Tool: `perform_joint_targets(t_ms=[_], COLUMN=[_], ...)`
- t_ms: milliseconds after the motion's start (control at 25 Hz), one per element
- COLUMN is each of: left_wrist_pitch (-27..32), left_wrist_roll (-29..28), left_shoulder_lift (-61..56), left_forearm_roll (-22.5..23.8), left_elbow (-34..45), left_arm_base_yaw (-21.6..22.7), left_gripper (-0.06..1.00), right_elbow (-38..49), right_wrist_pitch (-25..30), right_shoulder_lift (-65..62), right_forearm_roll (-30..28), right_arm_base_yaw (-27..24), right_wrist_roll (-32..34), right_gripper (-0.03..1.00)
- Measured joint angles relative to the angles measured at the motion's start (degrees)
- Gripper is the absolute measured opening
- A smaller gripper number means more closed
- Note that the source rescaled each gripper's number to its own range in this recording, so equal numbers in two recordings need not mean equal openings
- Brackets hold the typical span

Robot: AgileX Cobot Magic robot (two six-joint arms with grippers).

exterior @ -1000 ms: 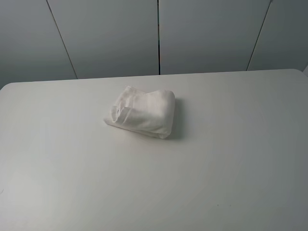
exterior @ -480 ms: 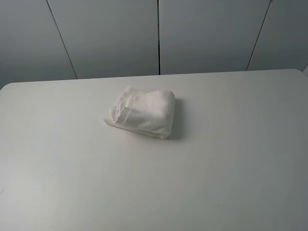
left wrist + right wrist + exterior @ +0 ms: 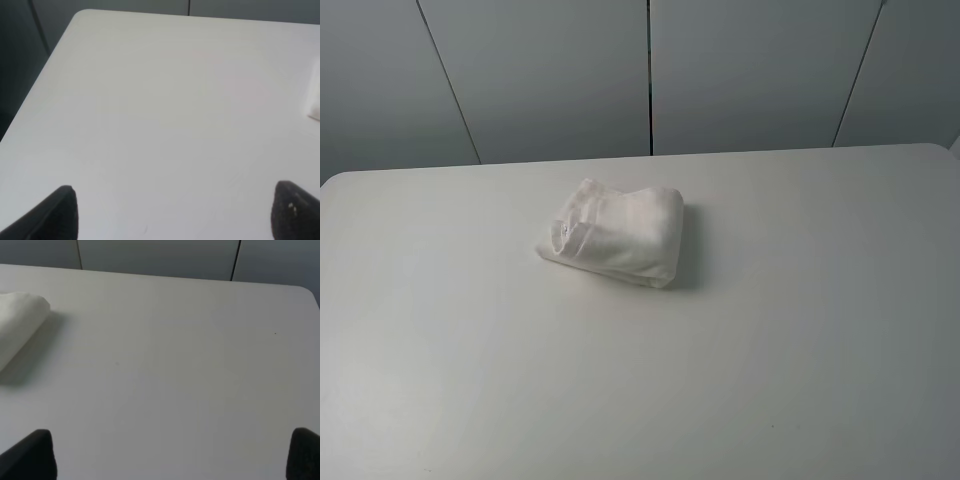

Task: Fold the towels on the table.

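The white towel [image 3: 616, 233] lies folded into a small thick bundle on the white table [image 3: 770, 330], a little behind the middle. Its rounded fold also shows in the right wrist view [image 3: 20, 320], and a sliver of it shows in the left wrist view [image 3: 315, 95]. Neither arm appears in the exterior high view. My left gripper [image 3: 172, 212] is open and empty over bare table, far from the towel. My right gripper [image 3: 170, 455] is open and empty, with the towel well ahead of it and off to one side. Only the dark fingertips [image 3: 60, 212] [image 3: 305, 452] of each show.
A grey panelled wall [image 3: 650, 75] stands behind the table's far edge. The table's rounded far corners show in the left wrist view [image 3: 82, 15] and the right wrist view [image 3: 305, 290]. Dark space drops away beyond the table's side edge [image 3: 20, 75].
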Motion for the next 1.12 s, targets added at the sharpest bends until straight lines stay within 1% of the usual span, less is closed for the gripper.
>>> perform_joint_targets(t_ms=[240,480,600,1120], left_wrist_pitch=[0.00,0.00,0.00,0.00], left_wrist_roll=[0.00,0.00,0.00,0.00], left_shoulder_lift=[0.00,0.00,0.00,0.00], left_forearm_roll=[0.26,0.37,0.36,0.48], left_elbow=[0.00,0.00,0.00,0.00], left_arm_base_yaw=[-0.24,-0.24,-0.24,-0.24], left_gripper=[1.00,1.00,1.00,1.00], right_elbow=[0.00,0.00,0.00,0.00], right_wrist_pitch=[0.00,0.00,0.00,0.00], right_shoulder_lift=[0.00,0.00,0.00,0.00], right_forearm_roll=[-0.26,-0.72,0.22,0.26], right_arm_base_yaw=[-1.75,-1.75,-1.75,-1.75], right_wrist_roll=[0.82,0.82,0.82,0.82], right_gripper=[1.00,1.00,1.00,1.00])
